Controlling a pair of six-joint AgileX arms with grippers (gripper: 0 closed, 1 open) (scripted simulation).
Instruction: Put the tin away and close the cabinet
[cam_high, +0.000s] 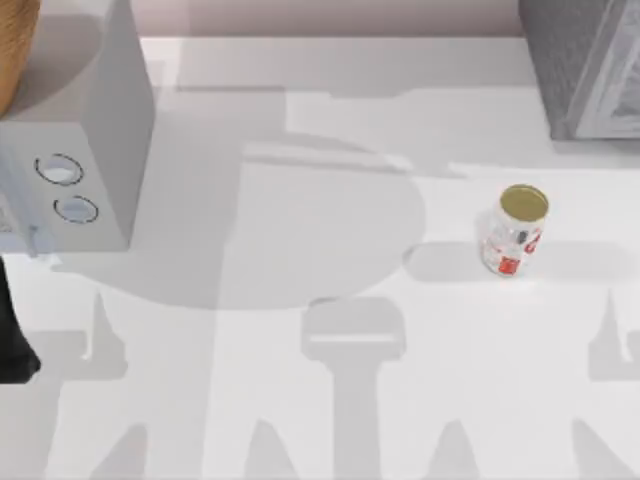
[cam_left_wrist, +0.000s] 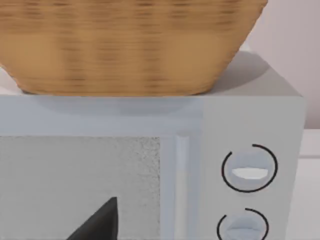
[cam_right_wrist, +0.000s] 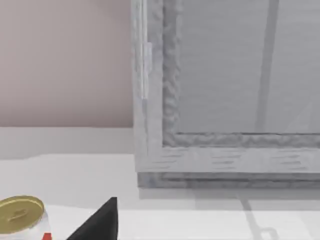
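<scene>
Woven and tan, the basket (cam_high: 12, 50) sat highest, on the smooth pale grey box (cam_high: 110, 120) with two round dials (cam_high: 58, 170) at the table's (cam_high: 300, 400) left, where the idle left claw (cam_left_wrist: 100, 222) faced it. Right of centre the tin (cam_high: 515, 232), a small upright cylinder with a gold top and red-marked white label, stood free, near the speckled dark grey cabinet (cam_high: 575, 60) at far right. By my judgement the grasp had not begun; next the right claw (cam_right_wrist: 100, 222), near the tin, needed to straddle its round wall. Both claws were empty.
</scene>
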